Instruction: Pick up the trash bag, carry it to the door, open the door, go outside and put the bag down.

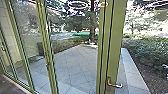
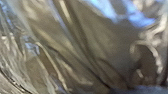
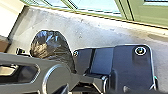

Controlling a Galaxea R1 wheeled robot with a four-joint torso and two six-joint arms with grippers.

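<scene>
The trash bag [image 3: 50, 47], dark and shiny, hangs or rests beside the robot's base in the right wrist view; whether it touches the floor I cannot tell. Its crinkled plastic [image 2: 82, 47] lies right before the left wrist camera. In the head view a green-framed glass door [image 1: 117, 45] stands in front of me, with a metal handle [image 1: 115, 85] low on its frame. From these views I cannot make out what either gripper is doing.
Outside the glass lies a paved patio [image 1: 75, 65] with hedges [image 1: 147, 52] at the right and a tree [image 1: 92, 22] behind. More glass panels in green frames run off to the left. Grey floor [image 3: 85, 32] stretches between the base and the frames.
</scene>
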